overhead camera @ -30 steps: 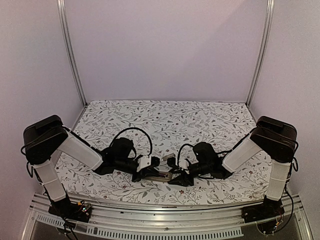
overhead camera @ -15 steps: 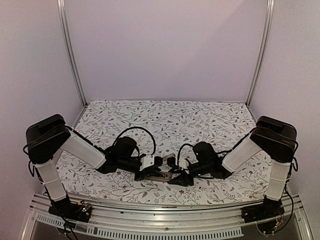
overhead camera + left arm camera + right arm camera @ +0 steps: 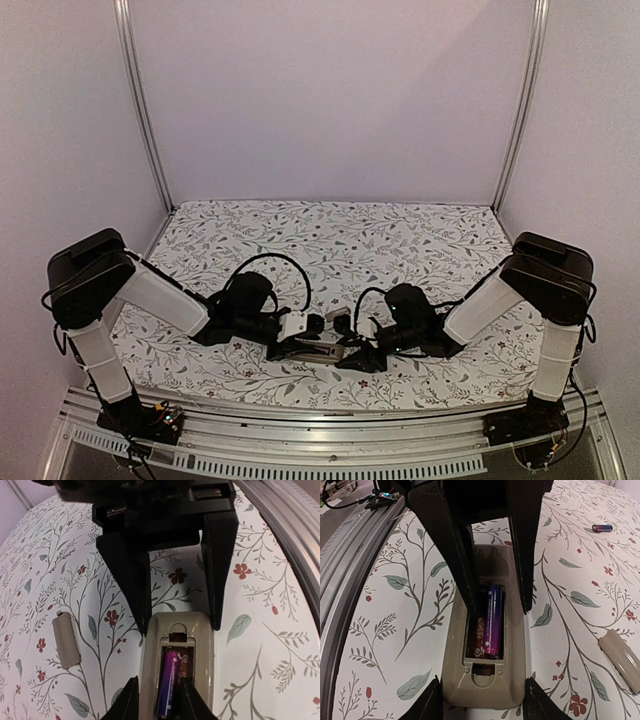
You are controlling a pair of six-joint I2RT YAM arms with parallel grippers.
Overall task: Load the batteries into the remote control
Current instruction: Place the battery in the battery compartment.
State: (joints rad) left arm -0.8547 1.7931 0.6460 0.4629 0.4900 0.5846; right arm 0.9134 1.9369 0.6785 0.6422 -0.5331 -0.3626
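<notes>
The remote control (image 3: 205,680) lies back up near the table's front edge, its recess uncovered. One purple battery (image 3: 170,680) lies in one slot of the recess, and the slot beside it is bare. My left gripper (image 3: 160,702) is open over the recess, one finger outside the remote's edge and the other at the bare slot. My right gripper (image 3: 483,702) is shut on the remote control's (image 3: 485,685) end, a finger on each side. A second battery (image 3: 602,528) lies loose on the cloth farther off. From above, both grippers meet at the remote control (image 3: 320,350).
The flat grey cover piece (image 3: 66,640) lies on the floral cloth beside the remote, also seen as the cover piece (image 3: 622,662). The metal rail (image 3: 350,555) of the table's front edge runs close by the remote.
My left gripper's jaws have parted and the battery now lies free in the recess. The right gripper has kept its hold on the remote control.
</notes>
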